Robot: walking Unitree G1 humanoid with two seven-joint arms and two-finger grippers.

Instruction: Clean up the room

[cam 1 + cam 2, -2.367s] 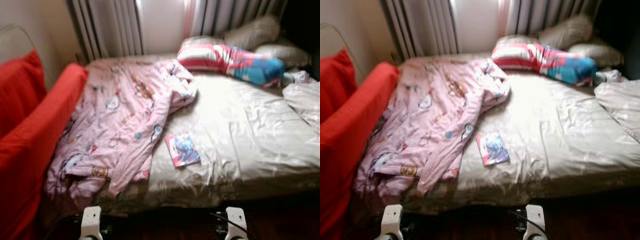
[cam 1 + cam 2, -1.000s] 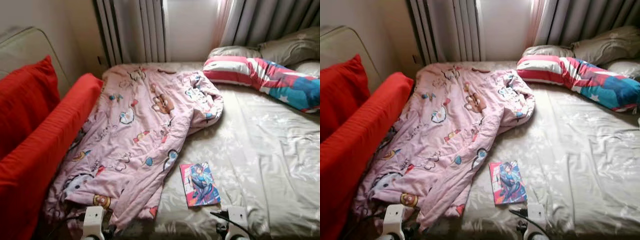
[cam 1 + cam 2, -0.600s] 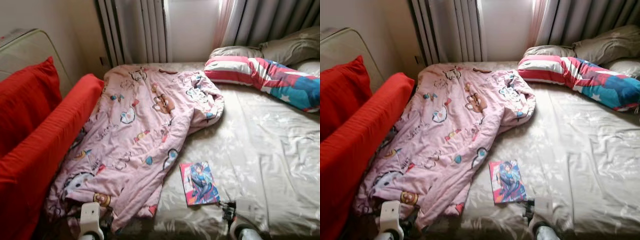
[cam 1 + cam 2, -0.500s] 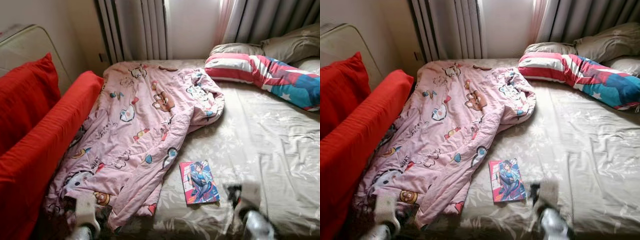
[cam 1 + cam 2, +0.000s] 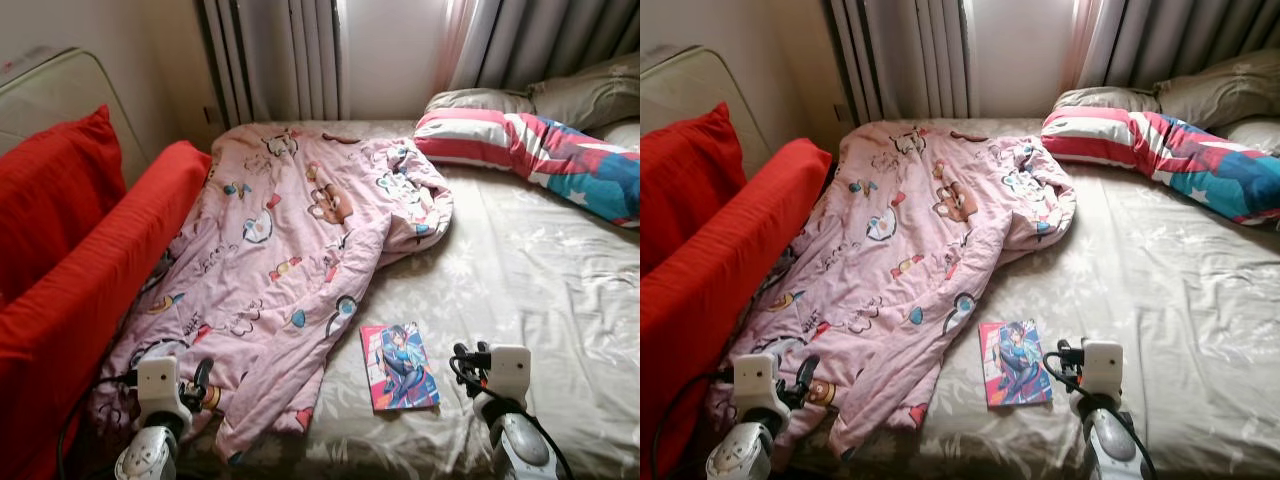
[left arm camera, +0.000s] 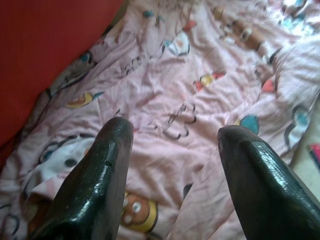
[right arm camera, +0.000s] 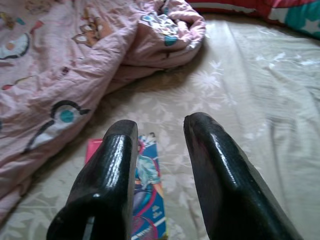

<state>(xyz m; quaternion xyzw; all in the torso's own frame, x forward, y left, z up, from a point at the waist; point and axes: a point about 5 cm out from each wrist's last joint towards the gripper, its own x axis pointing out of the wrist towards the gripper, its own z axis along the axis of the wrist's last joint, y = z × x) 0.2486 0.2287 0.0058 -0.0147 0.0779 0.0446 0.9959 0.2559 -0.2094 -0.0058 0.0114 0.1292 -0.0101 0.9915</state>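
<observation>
Bed, untidy: both grippers raised over its near edge, nothing held.

Left gripper [image 6: 172, 150], fingers spread wide, above the pink quilt [image 5: 290, 250] heaped along the bed's [image 5: 560, 290] left edge beside the red cushion [image 5: 90, 270]. Right gripper [image 7: 160, 145], fingers narrowly parted and empty, just beside the comic book [image 5: 398, 366] lying flat near the front edge. Striped pillow [image 5: 530, 145] at far right corner; nothing obstructs.

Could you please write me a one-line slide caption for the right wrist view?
Right gripper open above the bed sheet, comic book below its fingers, pink blanket beside.
</observation>
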